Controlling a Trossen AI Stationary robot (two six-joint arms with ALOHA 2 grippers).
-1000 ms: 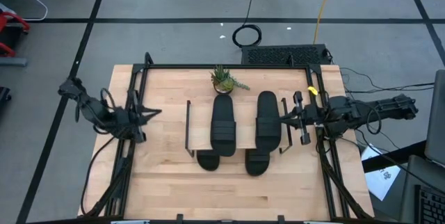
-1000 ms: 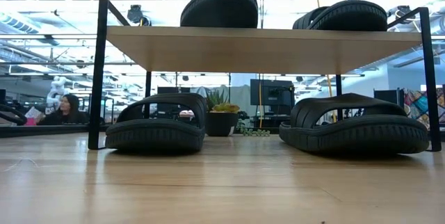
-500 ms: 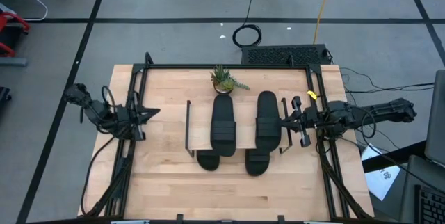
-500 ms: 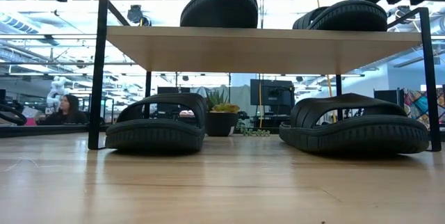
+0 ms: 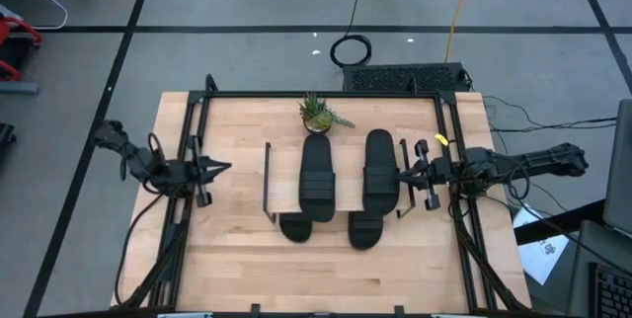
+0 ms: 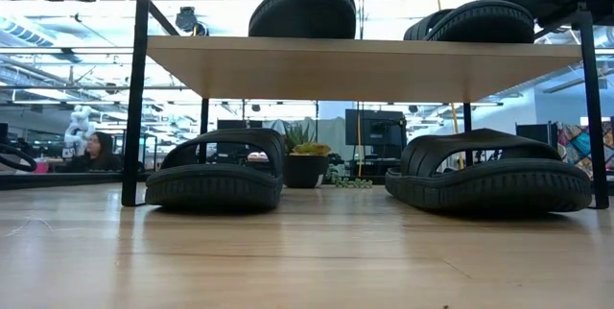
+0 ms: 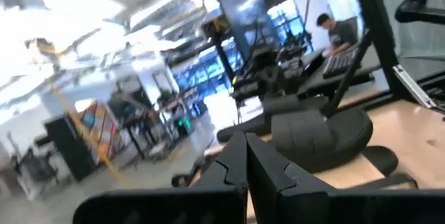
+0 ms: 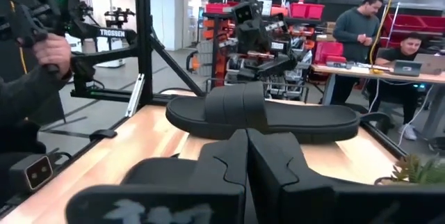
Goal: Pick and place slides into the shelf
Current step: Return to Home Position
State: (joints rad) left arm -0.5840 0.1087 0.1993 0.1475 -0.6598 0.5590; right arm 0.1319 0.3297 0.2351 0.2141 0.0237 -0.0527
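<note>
We find the shelf (image 5: 348, 175) standing at the middle of the table (image 5: 237, 259), its light top board carried on thin black end frames. Two slides lie side by side on the top board: the left top slide (image 5: 317, 175) toward the left arm and the right top slide (image 5: 379, 175) toward the right arm. Under the board, resting on the table with straps up, are the left bottom slide (image 6: 216, 177) and the right bottom slide (image 6: 491, 179). Seen from above, their near ends project past the board's near edge. The left gripper (image 5: 209, 169) sits over the table's left border, well apart from the shelf and pointed toward it. Its fingers (image 7: 229, 165) are pressed together with nothing between them. The right gripper (image 5: 408, 172) sits just beside the shelf's right end frame; we cannot tell whether it touches the frame. Its fingers (image 8: 226, 158) likewise meet and carry nothing. A small potted plant (image 5: 318, 114) stands on the table just behind the shelf. A seated person (image 6: 96, 146) shows in the room beyond.
</note>
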